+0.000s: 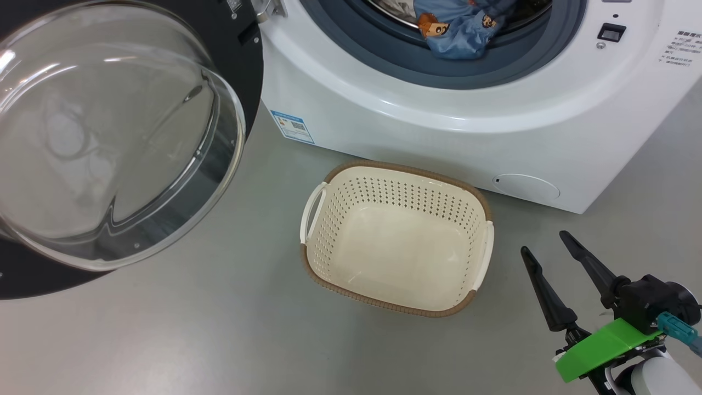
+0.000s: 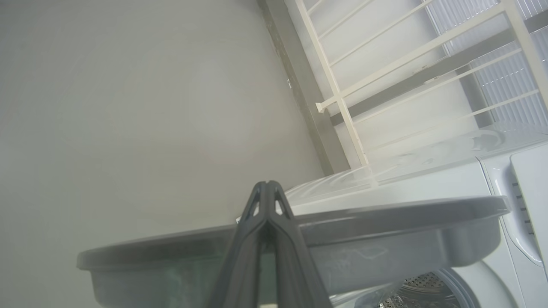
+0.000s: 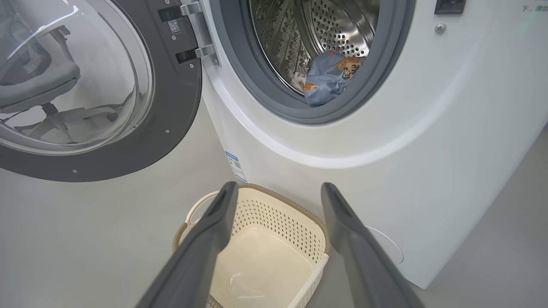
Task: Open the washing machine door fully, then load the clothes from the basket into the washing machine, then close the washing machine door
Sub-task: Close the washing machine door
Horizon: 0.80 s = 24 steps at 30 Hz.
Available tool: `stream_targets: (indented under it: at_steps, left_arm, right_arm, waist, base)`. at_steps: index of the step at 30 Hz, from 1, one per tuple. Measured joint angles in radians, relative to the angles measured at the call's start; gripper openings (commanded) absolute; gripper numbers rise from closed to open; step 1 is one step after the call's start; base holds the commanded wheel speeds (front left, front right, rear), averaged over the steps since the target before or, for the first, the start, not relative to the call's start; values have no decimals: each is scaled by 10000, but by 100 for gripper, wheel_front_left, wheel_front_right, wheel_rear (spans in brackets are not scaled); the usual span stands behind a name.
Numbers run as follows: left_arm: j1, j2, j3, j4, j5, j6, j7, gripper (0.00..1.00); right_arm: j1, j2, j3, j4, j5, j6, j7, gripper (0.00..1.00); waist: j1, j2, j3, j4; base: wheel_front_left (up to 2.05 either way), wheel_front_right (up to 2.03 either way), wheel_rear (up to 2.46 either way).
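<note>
The washing machine (image 1: 439,131) (image 3: 428,149) stands with its round black door (image 1: 109,137) (image 3: 94,85) swung wide open to the left. Light blue clothes (image 1: 458,27) (image 3: 327,77) with bear prints lie in the steel drum, resting on the grey gasket. The cream basket (image 1: 397,238) (image 3: 265,252) sits on the floor in front, with nothing in it. My right gripper (image 1: 545,244) (image 3: 278,190) hangs open to the right of the basket, holding nothing. My left gripper (image 2: 266,185) is shut, its tips behind the door's rim (image 2: 299,239).
Grey floor (image 1: 192,340) surrounds the basket. A round flap (image 1: 525,186) sits low on the machine's front and a blue label sticker (image 1: 292,126) at its lower left. A white railing (image 2: 385,77) and a wall lie beyond the machine's top.
</note>
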Motion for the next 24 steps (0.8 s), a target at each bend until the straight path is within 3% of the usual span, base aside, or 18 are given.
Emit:
stream_targets:
  at_steps: [13, 24]
  left_arm:
    - [38, 100, -351, -40, -500, 2, 1032, 0]
    - [593, 119, -696, -963, -1003, 2, 2201, 0]
  right_arm:
    - [0, -29, -6, 4, -2, 0, 0, 100]
    - [12, -12, -100, 6, -6, 0, 0, 100]
  waist:
    - [0, 0, -68, 54]
    - [0, 0, -270, 235]
  base:
    - [0, 0, 0]
    - [0, 0, 0]
